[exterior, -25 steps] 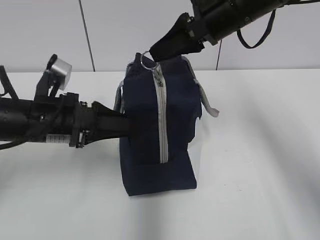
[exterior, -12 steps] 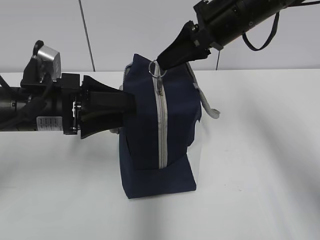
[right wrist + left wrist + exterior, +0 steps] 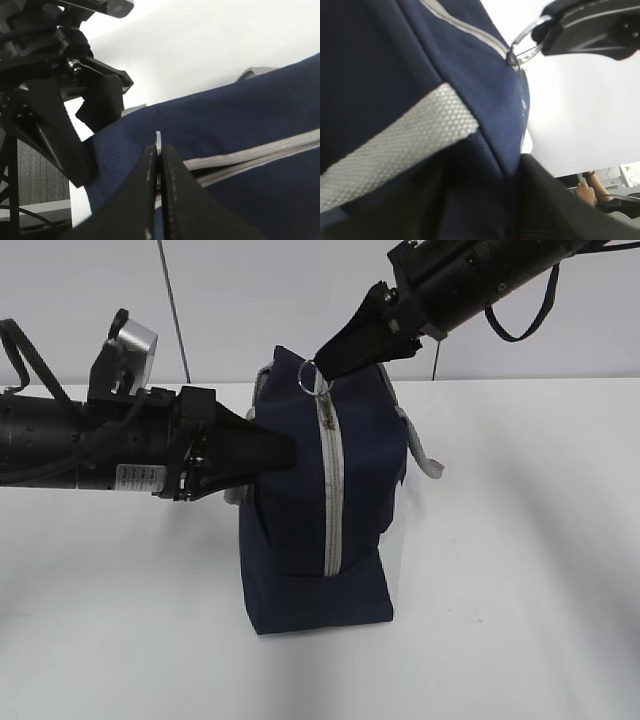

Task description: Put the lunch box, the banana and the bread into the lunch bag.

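The navy lunch bag (image 3: 300, 530) stands upright on the white table, its grey zipper strip (image 3: 330, 490) running down the front. My right gripper (image 3: 330, 362) is at the bag's top, shut on the metal ring pull (image 3: 310, 377); the ring (image 3: 158, 137) shows edge-on between its fingers (image 3: 159, 155). My left gripper (image 3: 285, 450) is against the bag's upper left side, with a fold of navy fabric (image 3: 395, 60) between its fingers (image 3: 555, 205), beside a grey webbing handle (image 3: 405, 145). The lunch box, the banana and the bread are out of view.
A second grey handle (image 3: 425, 455) hangs off the bag's right side. The white table (image 3: 520, 570) spreads round the bag and a pale wall (image 3: 230, 300) stands behind. My left arm (image 3: 55, 100) fills the left of the right wrist view.
My left gripper's jaws stood spread beside the bag, then began to close on its upper left side. My right gripper dropped a little with the ring, then held still.
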